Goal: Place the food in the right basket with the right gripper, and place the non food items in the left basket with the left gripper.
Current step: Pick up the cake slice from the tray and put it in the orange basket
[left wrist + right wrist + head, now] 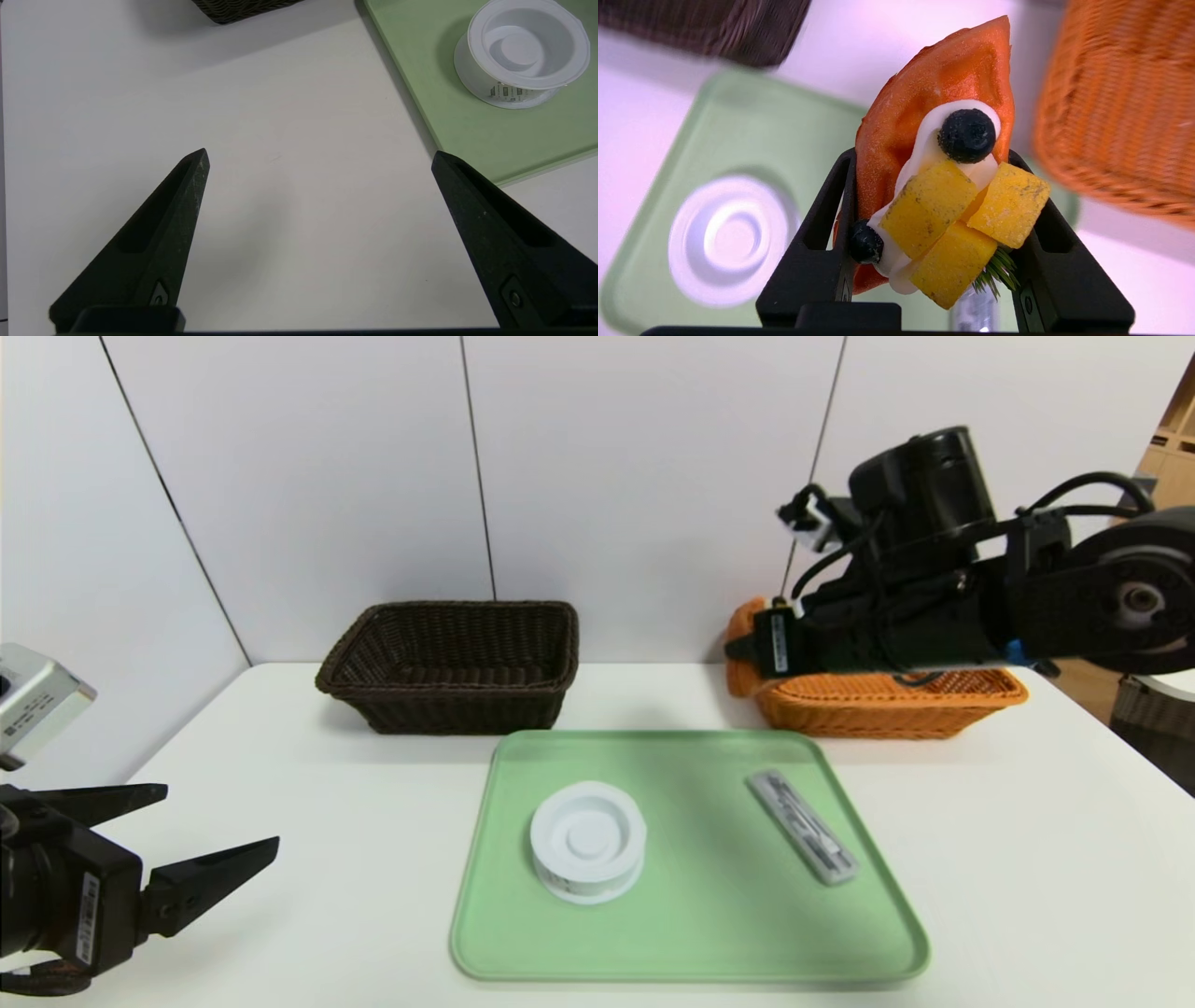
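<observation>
Food, a toy orange pastry slice (943, 93) with yellow cubes, is up by the orange basket (887, 705) in the head view, mostly hidden behind the right arm; 2 non-food items, a white round tub (588, 841) and a grey flat stick (803, 826), lie on the green tray (691, 943). From the left wrist, the left gripper (320, 158) hangs splayed wide over bare table. From the right wrist, the right gripper (931, 158) pinches the slice across its cube end; it looks light, stiff and lumpy, so it could twist.

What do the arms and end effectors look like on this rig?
Both arms are black. The left end effector has long tapered triangular fingers, a white label and a silver camera box. The right end effector has matching black fingers; its arm carries loose black cables, a white connector and a white label.
</observation>
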Controlling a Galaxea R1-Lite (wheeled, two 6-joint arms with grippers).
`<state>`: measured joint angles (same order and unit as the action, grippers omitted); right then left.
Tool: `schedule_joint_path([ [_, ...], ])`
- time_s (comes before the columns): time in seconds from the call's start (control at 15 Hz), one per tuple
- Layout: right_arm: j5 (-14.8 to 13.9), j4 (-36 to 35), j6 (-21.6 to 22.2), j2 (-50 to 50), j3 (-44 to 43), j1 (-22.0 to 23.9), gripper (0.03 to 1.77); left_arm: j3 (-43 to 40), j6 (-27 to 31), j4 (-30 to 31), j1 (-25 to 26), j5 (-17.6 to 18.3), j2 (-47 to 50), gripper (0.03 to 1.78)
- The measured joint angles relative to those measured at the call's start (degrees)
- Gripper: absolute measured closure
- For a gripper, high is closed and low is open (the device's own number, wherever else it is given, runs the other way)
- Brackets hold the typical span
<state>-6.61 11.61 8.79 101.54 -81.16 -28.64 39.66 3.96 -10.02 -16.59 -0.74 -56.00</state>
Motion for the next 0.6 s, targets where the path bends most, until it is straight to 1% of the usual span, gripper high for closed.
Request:
schedule_joint_path([
  [0.13, 0.27, 2.06, 1.62, 0.28, -5.52, 5.24, 0.93, 0.37, -0.02, 0.27, 0.00, -0.02, -0.24, 0.12],
  [0.33, 0.61, 3.22, 3.13, 2.38, -13.09, 13.13, 0.93, 0.69, -0.02, 0.33, 0.00, 0.06, -0.55, 0.12],
  [0.4, 0.90, 3.90, 4.30, 3.49, -15.19, 15.21, 0.93, 0.69, -0.05, 0.33, 0.00, 0.06, -0.59, 0.12],
  [0.47, 1.79, 4.99, 6.30, 4.64, -17.07, 17.01, 0.93, 0.69, -0.02, 0.32, 0.00, 0.06, -0.59, 0.12],
  [0.6, 4.60, 8.45, 10.34, 7.09, -20.32, 19.99, 0.93, 0.67, -0.02, 0.24, 0.02, 0.09, -0.61, 0.12],
])
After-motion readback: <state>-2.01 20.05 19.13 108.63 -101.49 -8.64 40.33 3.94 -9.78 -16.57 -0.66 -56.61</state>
